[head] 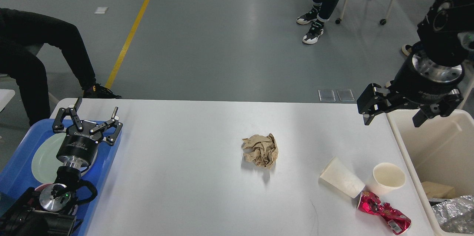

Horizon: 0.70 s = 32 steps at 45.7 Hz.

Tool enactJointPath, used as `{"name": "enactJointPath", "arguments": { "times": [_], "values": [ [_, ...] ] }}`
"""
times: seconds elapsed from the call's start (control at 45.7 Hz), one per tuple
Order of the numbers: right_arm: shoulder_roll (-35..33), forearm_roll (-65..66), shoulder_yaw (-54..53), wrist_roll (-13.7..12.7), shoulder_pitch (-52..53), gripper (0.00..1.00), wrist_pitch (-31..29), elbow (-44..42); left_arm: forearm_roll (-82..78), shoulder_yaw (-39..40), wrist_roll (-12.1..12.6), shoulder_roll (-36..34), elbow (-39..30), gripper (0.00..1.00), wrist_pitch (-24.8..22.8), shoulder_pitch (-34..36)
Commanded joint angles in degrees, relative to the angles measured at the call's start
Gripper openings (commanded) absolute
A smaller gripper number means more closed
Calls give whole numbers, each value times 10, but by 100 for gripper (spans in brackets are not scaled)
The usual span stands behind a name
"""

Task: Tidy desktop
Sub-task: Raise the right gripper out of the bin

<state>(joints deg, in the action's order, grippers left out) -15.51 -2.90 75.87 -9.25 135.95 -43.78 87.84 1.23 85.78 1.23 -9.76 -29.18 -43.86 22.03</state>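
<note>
**Jaw State and Bench Layout: Both Arms Unloaded**

The left gripper (95, 112) is hanging above the blue tray (111, 154) at the left end of the bench (185, 176). Its jaws are standing spread wide, pointing away from the camera, and are gripping nothing; no object is lying between them. A pale green plate (42, 158) is lying in the tray beneath the gripper body.

The right gripper (393, 120) is hanging above the far right corner of the bench, over the rim of the beige bin (403, 143). Its jaws are spread wide and pointing downward. They are holding nothing and are touching neither the bench nor the bin.

The bench is a white glossy top with rounded corners, filling the lower half of the view between tray and bin. It is carrying four loose items:

- A crumpled ball of brown paper (260, 150) is sitting near the centre, well apart from both grippers.
- A white paper cup (341, 182) is lying on its side near the right front.
- A second white paper cup (387, 178) is standing just beside it, its mouth facing up.
- A crushed red can (384, 216) is lying in front of both cups, touching the first.

Crumpled foil (453, 215) and a brown piece are lying inside the bin.
</note>
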Motion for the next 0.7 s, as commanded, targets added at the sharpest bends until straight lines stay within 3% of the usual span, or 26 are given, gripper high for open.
{"name": "enactJointPath", "arguments": {
  "times": [0.0,0.678],
  "values": [
    [2,-18,-4,-1,1,100,3,1,0,1,0,0,0,96,0,0],
    [-4,-17,40,-3,22,100,4,-5,0,0,0,0,0,96,0,0]
  ]
}}
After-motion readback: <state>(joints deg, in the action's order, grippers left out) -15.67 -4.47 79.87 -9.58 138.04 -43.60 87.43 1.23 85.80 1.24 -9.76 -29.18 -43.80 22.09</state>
